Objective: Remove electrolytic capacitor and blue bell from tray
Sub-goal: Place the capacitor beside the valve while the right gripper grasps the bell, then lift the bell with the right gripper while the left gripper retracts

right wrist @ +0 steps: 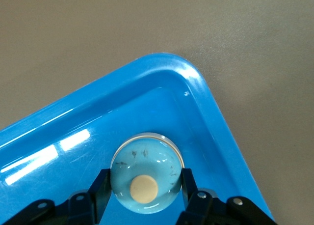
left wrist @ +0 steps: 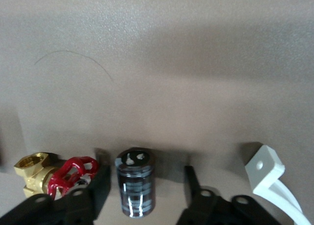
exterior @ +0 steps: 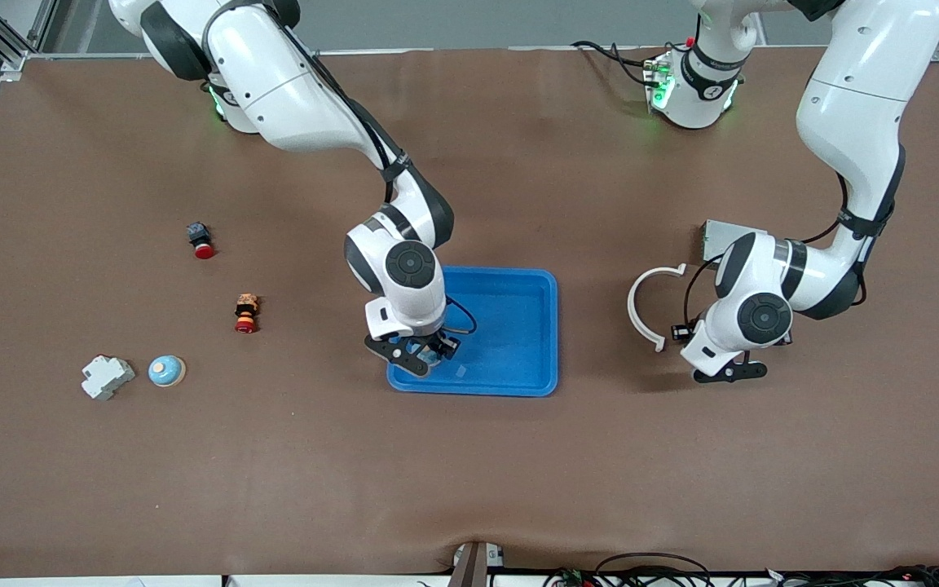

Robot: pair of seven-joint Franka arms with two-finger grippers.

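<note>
The bell, a light-blue dome with a cream button, sits in a corner of the blue tray. My right gripper is shut on it, one finger pressed against each side; in the front view this gripper is low over the tray corner nearest the camera at the right arm's end. The capacitor, a black cylinder, rests on the table between the open fingers of my left gripper, with a gap on each side. In the front view the left gripper hides it.
A brass valve with a red handwheel lies right beside the left gripper, and a white curved bracket beside that. A grey metal box sits by the left arm. Toward the right arm's end lie a second blue bell, a grey block and two red-capped parts.
</note>
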